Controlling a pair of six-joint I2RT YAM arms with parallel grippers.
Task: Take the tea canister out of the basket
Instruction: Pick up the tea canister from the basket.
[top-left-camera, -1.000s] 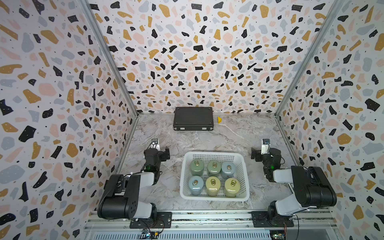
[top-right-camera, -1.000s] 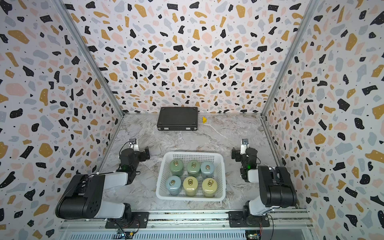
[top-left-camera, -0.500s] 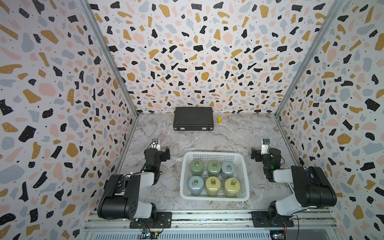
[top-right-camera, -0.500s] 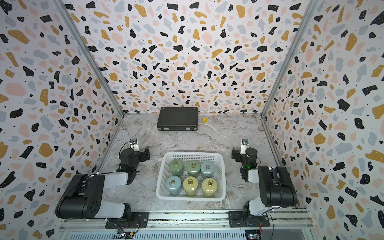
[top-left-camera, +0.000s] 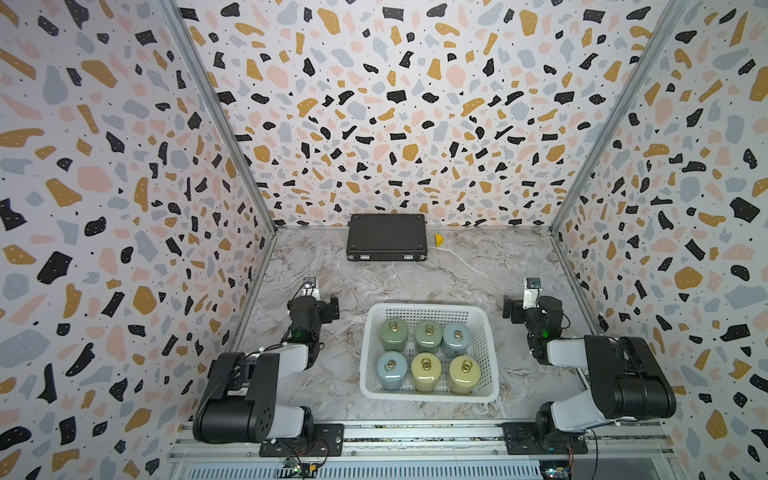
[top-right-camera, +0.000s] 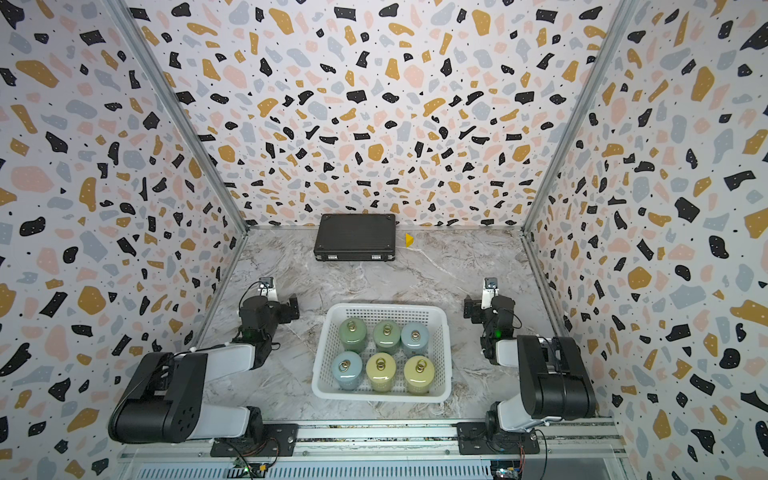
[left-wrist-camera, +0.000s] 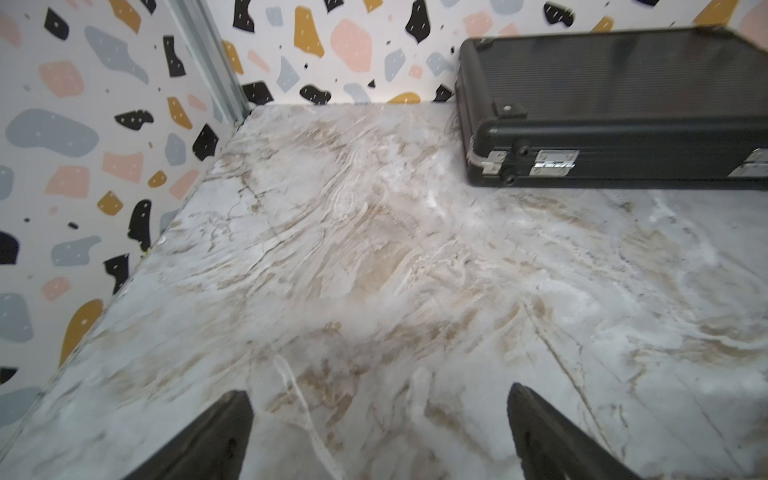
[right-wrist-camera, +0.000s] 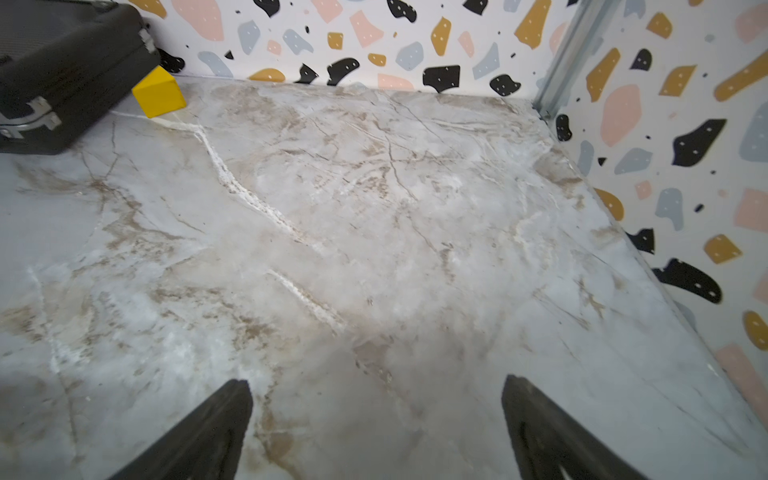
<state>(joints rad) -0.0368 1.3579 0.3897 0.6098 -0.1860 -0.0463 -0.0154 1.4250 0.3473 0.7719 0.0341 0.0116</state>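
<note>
The white lattice basket (top-left-camera: 428, 397) (top-right-camera: 381, 398) stands near the front of the marble table, between the two arms. Several tea canisters stand upright in it in two rows, green (top-left-camera: 393, 336), pale blue (top-left-camera: 457, 338) and yellow (top-left-camera: 464, 374), each with a ring on its lid. My left gripper (top-left-camera: 318, 301) (left-wrist-camera: 376, 399) rests low to the left of the basket, open, with only bare marble between its fingers. To the right of the basket my right gripper (top-left-camera: 524, 306) (right-wrist-camera: 374, 386) is open and empty as well. Neither wrist view shows the basket.
A shut black hard case (top-left-camera: 387, 243) (left-wrist-camera: 615, 108) lies against the back wall. A small yellow block (top-left-camera: 439, 240) (right-wrist-camera: 160, 97) sits beside its right end. Patterned walls close the table on three sides.
</note>
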